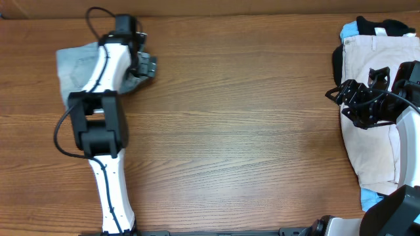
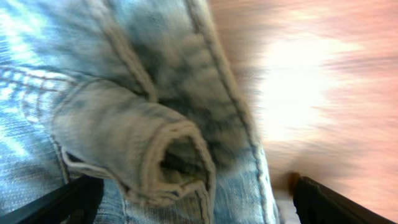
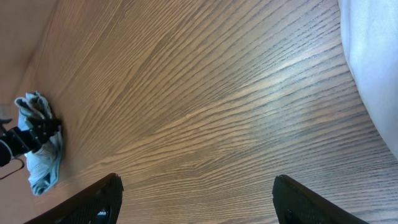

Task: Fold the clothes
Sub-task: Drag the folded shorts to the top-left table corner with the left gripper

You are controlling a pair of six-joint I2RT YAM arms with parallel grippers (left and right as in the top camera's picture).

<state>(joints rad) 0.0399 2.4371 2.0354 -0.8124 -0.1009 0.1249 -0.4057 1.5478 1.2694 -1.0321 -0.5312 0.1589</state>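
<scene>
A light blue denim garment (image 1: 73,65) lies bunched at the table's far left. My left gripper (image 1: 143,64) is at its right edge. In the left wrist view the denim (image 2: 155,124) fills the left and middle of the frame, with a folded seam between the wide-open fingers (image 2: 193,205). A pile of clothes sits at the right edge, with beige trousers (image 1: 371,59) on top and a white piece (image 1: 384,154) below. My right gripper (image 1: 342,97) hovers at the pile's left edge, open and empty (image 3: 196,199) over bare wood. The white cloth (image 3: 373,56) is at its right.
Blue and black clothes (image 1: 367,27) lie at the far end of the right pile. The wooden table (image 1: 243,124) stretches between the two arms. The denim garment also shows small and far off in the right wrist view (image 3: 40,155).
</scene>
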